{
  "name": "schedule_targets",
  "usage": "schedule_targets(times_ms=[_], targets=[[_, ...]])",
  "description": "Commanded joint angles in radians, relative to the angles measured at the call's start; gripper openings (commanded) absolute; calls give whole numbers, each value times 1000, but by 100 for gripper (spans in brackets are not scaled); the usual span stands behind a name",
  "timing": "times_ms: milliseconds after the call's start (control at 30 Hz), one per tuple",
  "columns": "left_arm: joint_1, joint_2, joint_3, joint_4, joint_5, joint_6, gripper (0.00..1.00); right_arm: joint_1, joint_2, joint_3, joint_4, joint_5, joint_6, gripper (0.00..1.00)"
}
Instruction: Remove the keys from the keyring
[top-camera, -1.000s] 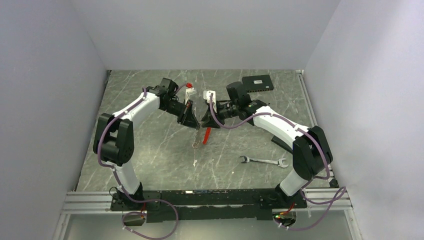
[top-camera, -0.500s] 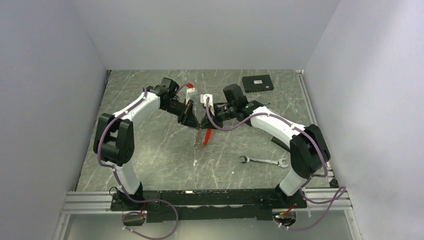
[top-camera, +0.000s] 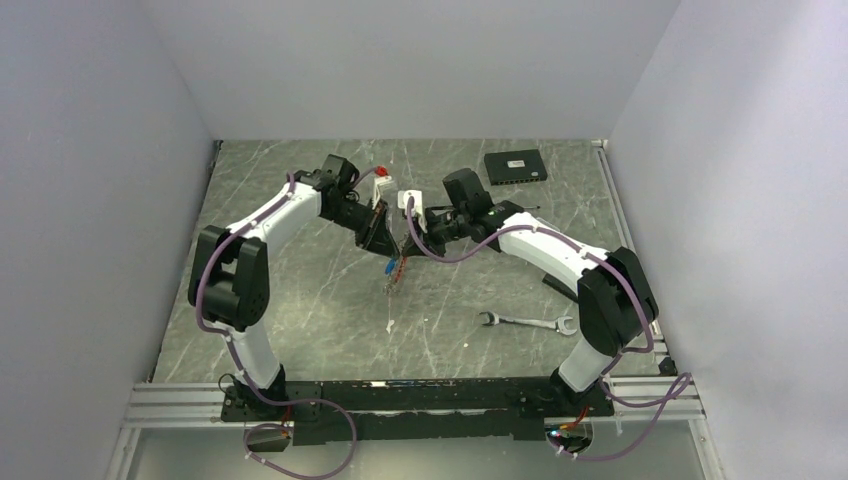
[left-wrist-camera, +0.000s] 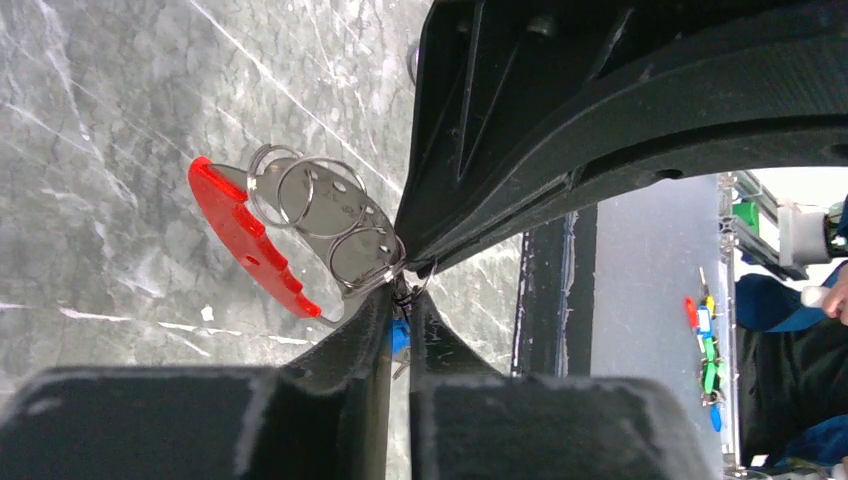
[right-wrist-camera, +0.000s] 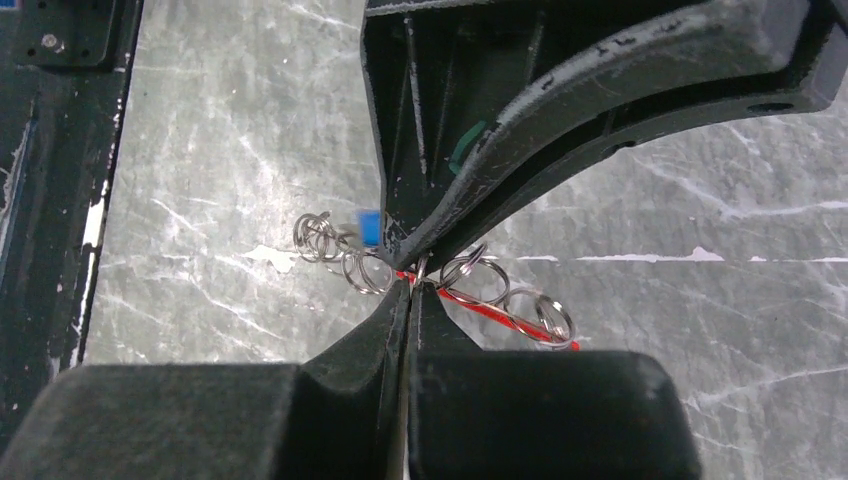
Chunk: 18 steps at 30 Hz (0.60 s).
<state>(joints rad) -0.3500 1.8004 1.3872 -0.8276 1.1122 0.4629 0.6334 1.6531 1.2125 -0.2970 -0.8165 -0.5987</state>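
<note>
The keyring (top-camera: 394, 275) hangs between my two grippers over the table's middle. It is a chain of silvery rings (left-wrist-camera: 320, 205) with a red tag (left-wrist-camera: 245, 235). A blue-headed key (top-camera: 388, 267) dangles from it and shows behind my left fingertips (left-wrist-camera: 399, 335). My left gripper (left-wrist-camera: 400, 300) is pinched on a ring at its tips. My right gripper (right-wrist-camera: 412, 285) is shut tight on a ring of the same chain (right-wrist-camera: 480, 280), with the red tag (right-wrist-camera: 500, 312) behind it and the blue key (right-wrist-camera: 368, 226) to the left. The two grippers' tips nearly touch (top-camera: 397, 243).
A silver wrench (top-camera: 526, 322) lies at the front right. A black box (top-camera: 515, 166) sits at the back right. A tiny pale piece (top-camera: 389, 325) lies on the marble below the keyring. A dark object (top-camera: 556, 285) is partly hidden under the right arm.
My right gripper has closed beside the left gripper's tips. The keyring is still held off the table, and the blue key now shows hanging below.
</note>
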Motion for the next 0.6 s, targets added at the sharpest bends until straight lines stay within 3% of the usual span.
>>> schedule_targets(times_ms=[0,200,567], targets=[[36,-8,46,15,112,-17,19,-9,-13,17,84,-42,36,0],[94,-38,12,92,184,-55,32,-35,-18,7,173,-107,138,0],[99,-172,-127,283,201,-47,28,-38,0,-40,264,-126,198,0]])
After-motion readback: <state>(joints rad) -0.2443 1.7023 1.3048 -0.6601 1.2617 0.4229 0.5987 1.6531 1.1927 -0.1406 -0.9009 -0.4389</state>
